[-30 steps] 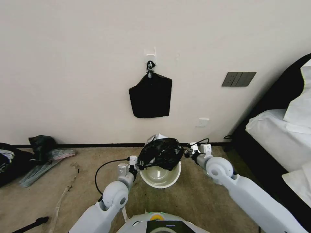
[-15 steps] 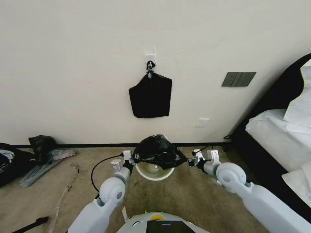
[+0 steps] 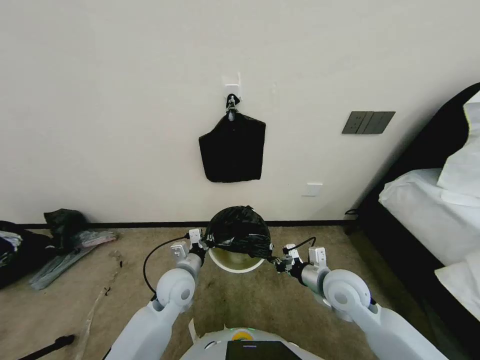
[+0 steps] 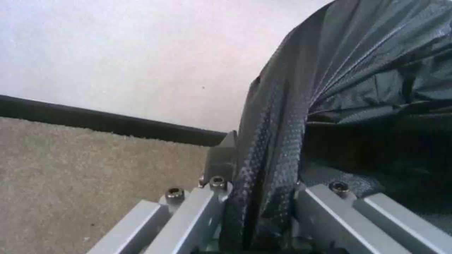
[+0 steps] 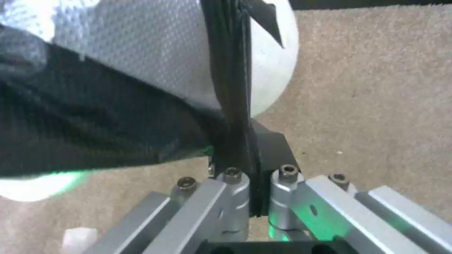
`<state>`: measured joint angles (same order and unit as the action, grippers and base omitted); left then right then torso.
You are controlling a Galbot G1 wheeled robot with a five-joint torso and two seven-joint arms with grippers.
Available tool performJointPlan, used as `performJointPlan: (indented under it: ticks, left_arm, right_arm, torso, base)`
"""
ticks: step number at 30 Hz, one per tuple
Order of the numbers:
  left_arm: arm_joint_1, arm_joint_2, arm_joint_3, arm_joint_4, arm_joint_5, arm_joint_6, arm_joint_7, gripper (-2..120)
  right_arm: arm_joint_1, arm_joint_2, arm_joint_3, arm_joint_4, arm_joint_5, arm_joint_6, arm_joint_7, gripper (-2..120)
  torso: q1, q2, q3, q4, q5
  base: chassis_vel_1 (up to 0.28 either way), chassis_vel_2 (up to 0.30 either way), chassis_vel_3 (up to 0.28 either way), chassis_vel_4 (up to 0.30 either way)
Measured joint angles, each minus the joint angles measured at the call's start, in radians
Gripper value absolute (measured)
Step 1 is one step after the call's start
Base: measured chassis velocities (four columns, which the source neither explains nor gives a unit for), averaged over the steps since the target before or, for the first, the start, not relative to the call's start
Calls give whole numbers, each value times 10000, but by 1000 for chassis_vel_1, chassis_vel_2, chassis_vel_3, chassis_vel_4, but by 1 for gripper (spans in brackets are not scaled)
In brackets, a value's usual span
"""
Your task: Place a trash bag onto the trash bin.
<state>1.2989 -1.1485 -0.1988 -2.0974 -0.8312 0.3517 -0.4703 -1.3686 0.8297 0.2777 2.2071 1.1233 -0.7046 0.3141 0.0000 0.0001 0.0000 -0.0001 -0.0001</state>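
The glossy black trash bag is drawn over the far rim of the cream-white trash bin on the carpet, hiding the bin's far half. My left gripper is shut on the bag's left edge, beside the bin's left rim. My right gripper is shut on the bag's right edge, to the right of the bin and nearer to me. The left wrist view has the bag's film pinched between the jaws. In the right wrist view the bunched edge runs between the jaws, with the bin behind it.
A flat black pack hangs from a wall hook above the bin. A dark heap of cloth and grey plastic lies on the floor at left. A bed with white bedding stands at right. Carpet spreads around the bin.
The bag has been drawn snugly over the bin's far rim. My right gripper has pulled its edge back toward me and inward. The left gripper has moved a little away from me and up.
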Motion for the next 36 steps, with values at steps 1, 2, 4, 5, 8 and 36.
performJointPlan:
  ticks: [1,2,4,5,8,36]
  left_arm:
    - [0,0,0,0,0,0,0,3]
    - [-8,24,-6,7,-4,12,0,3]
    - [-24,125,-46,12,-37,96,26,3]
    - [-24,125,-46,12,-37,96,26,3]
    - [-33,188,-97,25,-48,130,40,3]
    - [-196,1022,-317,93,300,557,601,3]
  right_arm:
    - [0,0,0,0,0,0,0,0]
    - [-3,6,0,0,-80,19,-16,0]
    - [76,31,-8,2,-274,198,-4,0]
    - [76,31,-8,2,-274,198,-4,0]
    - [130,28,26,56,-435,389,73,10]
    - [974,-1414,1220,1932,-70,639,-2647,100]
  torso:
    - [0,0,0,0,0]
    - [0,0,0,0,0]
    - [0,0,0,1,0]
    - [0,0,0,1,0]
    - [0,0,0,2,1]
    - [0,0,0,0,0]
  base:
    - [0,0,0,0]
    - [0,0,0,0]
    - [0,0,0,0]
    - [0,0,0,0]
    - [0,0,0,0]
    - [0,0,0,0]
